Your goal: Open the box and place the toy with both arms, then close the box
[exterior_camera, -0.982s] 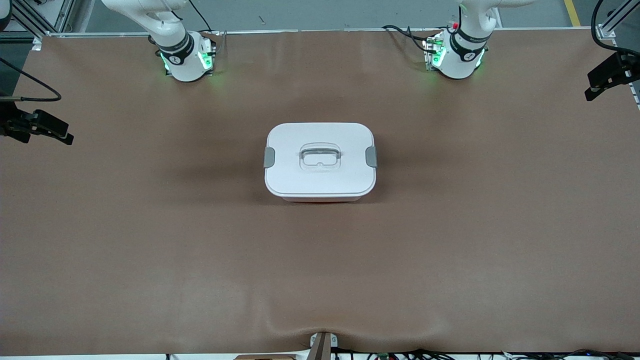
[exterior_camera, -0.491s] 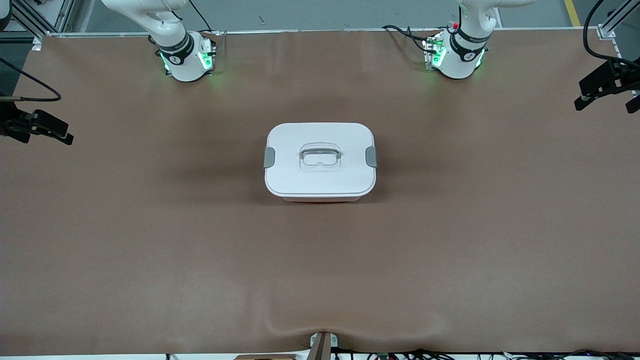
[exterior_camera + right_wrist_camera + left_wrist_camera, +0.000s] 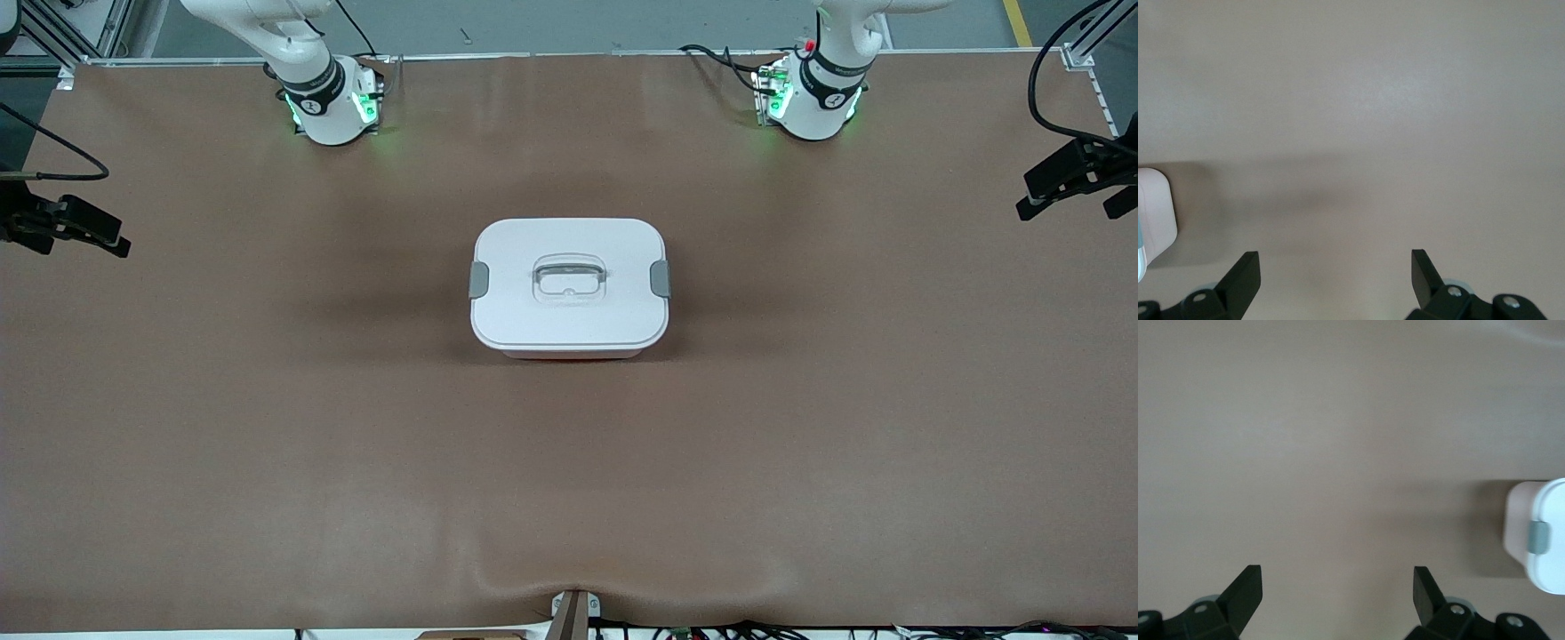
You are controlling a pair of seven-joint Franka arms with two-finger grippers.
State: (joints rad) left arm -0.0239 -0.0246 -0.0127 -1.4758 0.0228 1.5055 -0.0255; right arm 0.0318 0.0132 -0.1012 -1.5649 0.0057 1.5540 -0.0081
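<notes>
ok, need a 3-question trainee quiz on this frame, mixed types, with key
1. True or false: the white lid is on the box, with a grey clip at each short end.
2. Which gripper is shut on something? A) left gripper B) right gripper C) neither
3. Fill in: the clear handle sits in the ____ of the lid.

Key:
1. True.
2. C. Both are open and hold nothing, each over bare brown table near its own end, well apart from the box.
3. Middle.
</notes>
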